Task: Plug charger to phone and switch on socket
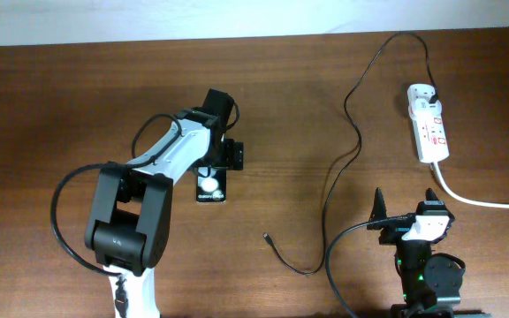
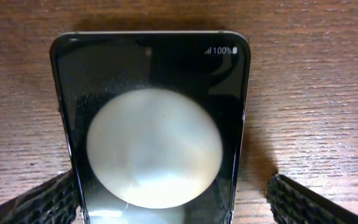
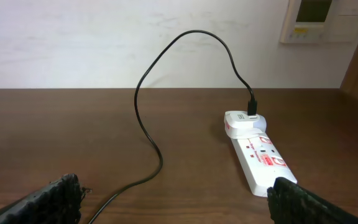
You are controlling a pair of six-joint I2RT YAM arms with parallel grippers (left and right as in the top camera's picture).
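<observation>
- The phone [image 2: 151, 124] lies flat on the worktop [image 1: 60, 106] with its screen up. That leaves its edges free, which I judge suits a steadying grip while the plug goes in.
- My left hand [image 2: 173, 182] hangs over the phone's far half with its fingers spread wide, one on each side of the case. I see no pad touching it, and the hand holds nothing.
- The charger [image 1: 352, 132] is not in the phone. Its small plug tip [image 1: 266, 237] lies loose to the right of the phone, nearer the arm bases and clearly apart from it.
- From the tip the cable loops away to the right of the phone and ends at the adapter [image 1: 422, 91], which is seated in the far end of the socket [image 1: 431, 132].
- The socket sits well to the right of the phone. I cannot tell how its switches stand.
- My right hand [image 1: 406, 205] waits well to the right of the phone, below the socket, with its fingers fully apart and empty. I judge it is better placed to fetch the tip.
</observation>
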